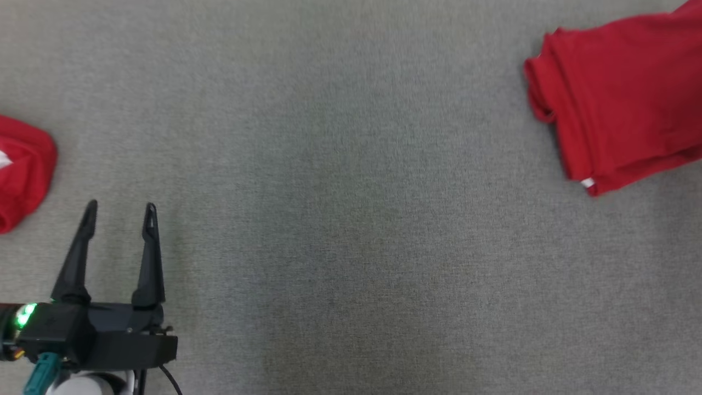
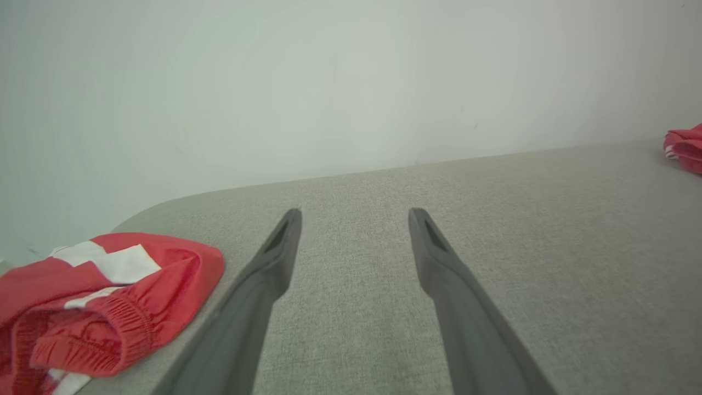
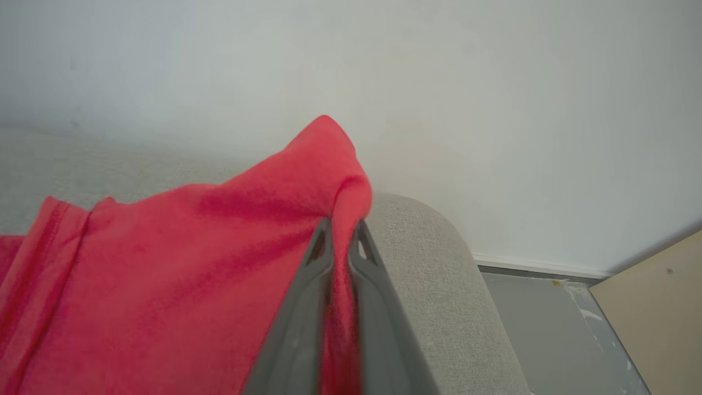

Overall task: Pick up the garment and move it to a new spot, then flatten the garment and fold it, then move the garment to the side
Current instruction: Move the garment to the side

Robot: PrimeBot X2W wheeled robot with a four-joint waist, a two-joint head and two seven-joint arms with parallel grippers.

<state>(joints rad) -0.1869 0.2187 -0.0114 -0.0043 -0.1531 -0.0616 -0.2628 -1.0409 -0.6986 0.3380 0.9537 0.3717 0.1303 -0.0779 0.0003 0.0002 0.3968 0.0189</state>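
The garment (image 1: 625, 93) is a plain red piece of cloth, folded, lying at the far right of the grey padded surface (image 1: 351, 219). In the right wrist view my right gripper (image 3: 340, 227) is shut on a raised fold of this garment (image 3: 164, 285), the cloth pinched between the two fingers and peaking above them. My left gripper (image 1: 120, 211) stands open at the lower left over bare surface, nothing between its fingers (image 2: 279, 247). From the left wrist view the garment (image 2: 684, 147) is a small red shape at the far right.
Another red piece with white stripes and an elastic band (image 2: 98, 302) lies at the left edge (image 1: 22, 170), just left of my left gripper. A pale wall (image 2: 351, 82) backs the surface. Beyond its rounded right corner (image 3: 439, 263) the floor (image 3: 548, 329) drops away.
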